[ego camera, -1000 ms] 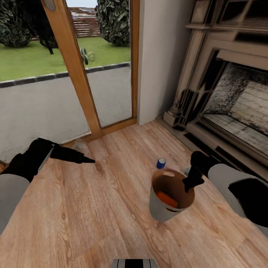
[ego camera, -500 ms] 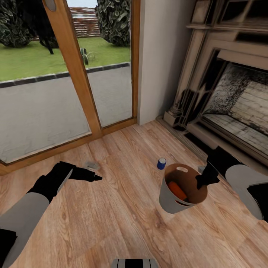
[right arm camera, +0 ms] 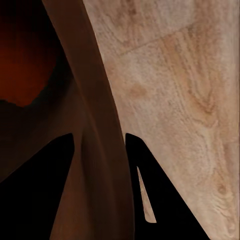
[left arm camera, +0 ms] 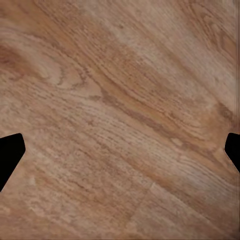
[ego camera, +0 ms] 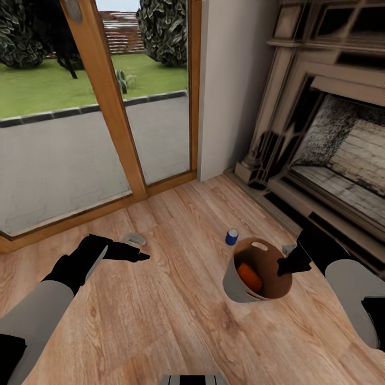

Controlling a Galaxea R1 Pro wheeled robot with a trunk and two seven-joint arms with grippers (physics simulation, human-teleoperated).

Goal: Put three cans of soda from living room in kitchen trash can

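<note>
The light grey trash can (ego camera: 233, 282) with a brown inside sits tilted on the wood floor, in front of the fireplace. An orange soda can (ego camera: 248, 277) lies inside it. Just behind the bin's rim, a dark blue soda can (ego camera: 231, 236) stands upright on the floor. My right gripper (ego camera: 287, 266) is shut on the bin's right rim. In the right wrist view that gripper (right arm camera: 100, 137) has the bin's wall (right arm camera: 95, 95) between its fingers, with an orange-red glow inside the bin. My left gripper (ego camera: 133, 255) hovers over bare floor to the left. In the left wrist view it (left arm camera: 122, 145) is open, holding nothing.
A dark ornate fireplace (ego camera: 342, 144) with a raised hearth runs along the right. Wood-framed glass doors (ego camera: 107, 107) close off the back left. A small grey object (ego camera: 135, 239) lies on the floor near my left gripper. Open plank floor (ego camera: 171, 321) lies in front.
My left arm has swung in from the door side toward the middle of the floor. The right gripper and the bin have shifted right, then back a little, and the bin tilts more.
</note>
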